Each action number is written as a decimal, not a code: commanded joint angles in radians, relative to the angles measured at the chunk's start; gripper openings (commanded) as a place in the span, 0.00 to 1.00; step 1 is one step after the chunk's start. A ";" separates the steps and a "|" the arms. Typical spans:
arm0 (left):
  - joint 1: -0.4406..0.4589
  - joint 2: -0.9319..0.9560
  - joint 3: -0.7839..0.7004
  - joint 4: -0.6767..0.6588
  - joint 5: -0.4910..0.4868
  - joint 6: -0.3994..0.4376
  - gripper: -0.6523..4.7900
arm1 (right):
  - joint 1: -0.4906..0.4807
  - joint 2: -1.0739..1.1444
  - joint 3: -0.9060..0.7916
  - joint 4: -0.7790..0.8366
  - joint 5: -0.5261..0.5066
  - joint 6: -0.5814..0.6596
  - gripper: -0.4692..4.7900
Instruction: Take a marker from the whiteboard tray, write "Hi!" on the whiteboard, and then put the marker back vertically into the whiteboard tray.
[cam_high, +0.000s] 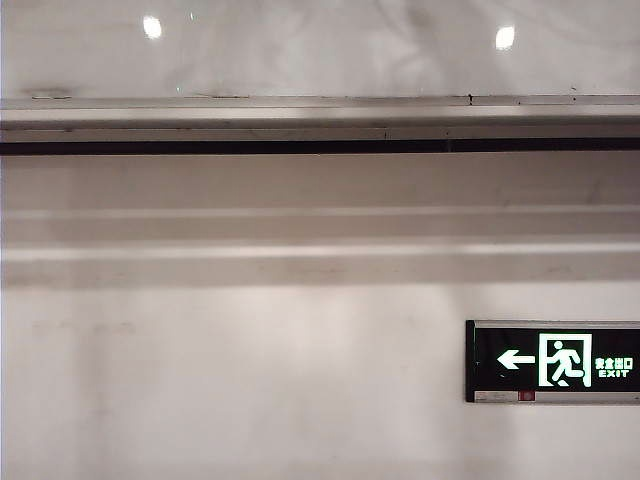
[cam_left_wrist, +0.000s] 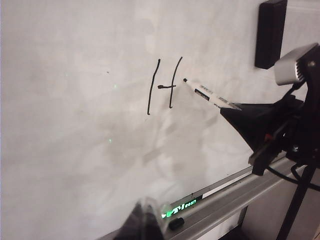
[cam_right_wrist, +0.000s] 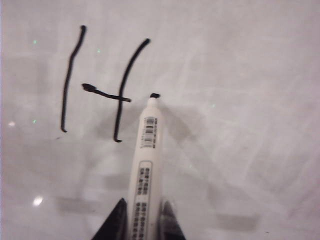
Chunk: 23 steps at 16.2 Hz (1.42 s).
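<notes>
The whiteboard (cam_right_wrist: 240, 75) bears a black "H" (cam_right_wrist: 100, 90). My right gripper (cam_right_wrist: 144, 202) is shut on the white marker (cam_right_wrist: 147, 150), one finger on each side of its barrel. The uncapped black tip (cam_right_wrist: 155, 95) sits at the board just right of the H. The left wrist view shows the same marker (cam_left_wrist: 210, 95) jutting from the right gripper (cam_left_wrist: 235, 107) toward the H (cam_left_wrist: 165, 85). My left gripper (cam_left_wrist: 145, 220) is held up level, pointing at the whiteboard, its fingers together and holding nothing. In the exterior view only the whiteboard (cam_high: 320, 50), the tray and the wall below with its exit sign show, no gripper.
A small black cap (cam_left_wrist: 176, 223) lies on the tray. A black rectangular block (cam_left_wrist: 270, 32) sticks to the board above the right arm. A lit exit sign (cam_high: 553, 361) hangs on the wall below the tray.
</notes>
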 joint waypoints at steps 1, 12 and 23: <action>0.000 -0.003 0.004 0.009 0.005 0.001 0.11 | -0.003 0.008 0.004 -0.017 0.001 0.000 0.09; 0.000 -0.003 0.004 0.008 0.005 0.001 0.11 | 0.000 -0.042 0.006 -0.011 -0.008 -0.001 0.09; 0.000 -0.003 0.004 0.009 0.006 0.001 0.11 | -0.011 -0.015 0.004 0.070 -0.054 -0.008 0.09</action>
